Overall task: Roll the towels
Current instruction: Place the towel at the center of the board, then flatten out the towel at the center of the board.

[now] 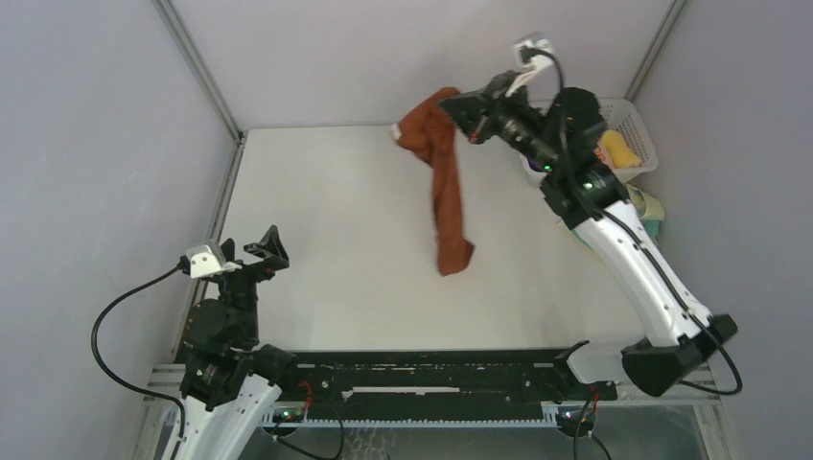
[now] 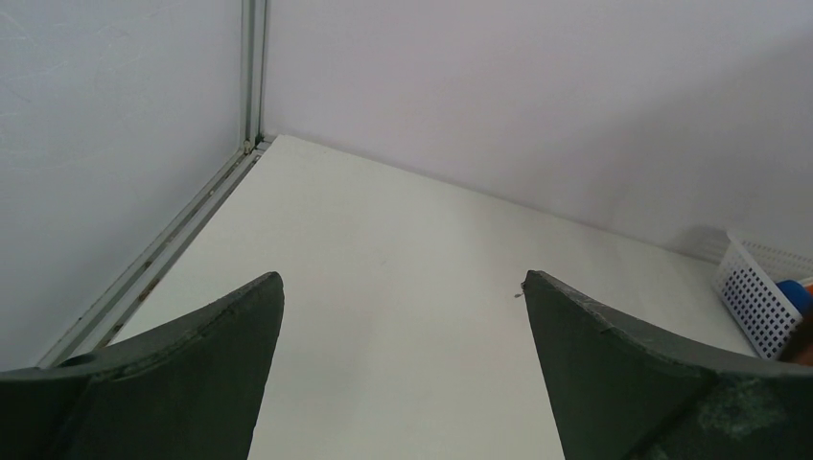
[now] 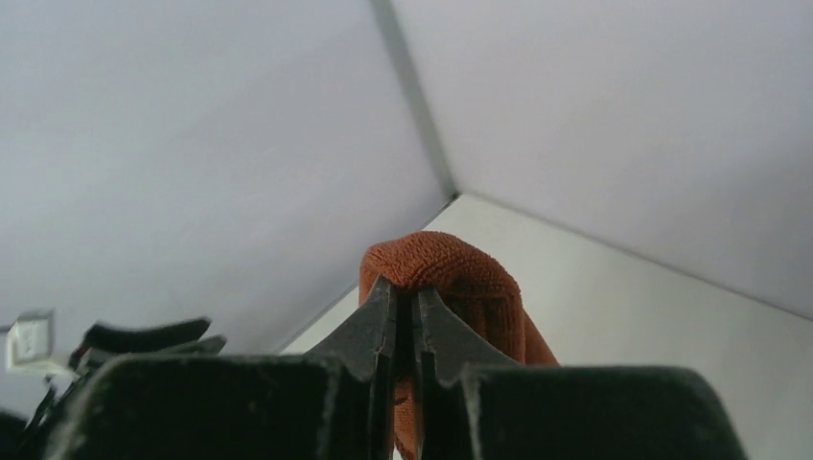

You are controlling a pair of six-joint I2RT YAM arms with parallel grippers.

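Starting at the near edge, there's the black rail (image 1: 431,383) the two arms are bolted to. The left arm is tucked down in the near-left corner. The left gripper (image 1: 251,251) is spread wide with nothing between the fingers. Its own wrist view shows the left gripper (image 2: 399,280) pointed out over bare white table (image 2: 403,383) towards the back wall.

Further out, the rust-brown towel (image 1: 446,192) dangles in one long strip. Its bottom end comes down about mid-table (image 1: 336,240), a bit right of centre. I honestly can't tell if that end is touching the surface or just off it. The top of the strip is bunched into a lump up near the back wall.

That's where the right gripper (image 1: 460,110) has it. The right arm is stretched up and back from the near-right corner. In the wrist view the right gripper (image 3: 403,292) has its fingers pinched nearly together on a fold of the rust-brown towel (image 3: 460,273), which bulges out above the tips.

At the far right sits a white plastic basket (image 1: 638,129) with something yellow (image 1: 618,149) in it. The left wrist cam catches a corner of the basket (image 2: 757,287) too. Just nearer than the basket, a cream and teal bit pokes out from behind the right arm. It looks like the teal towel (image 1: 644,203), but it's mostly hidden.
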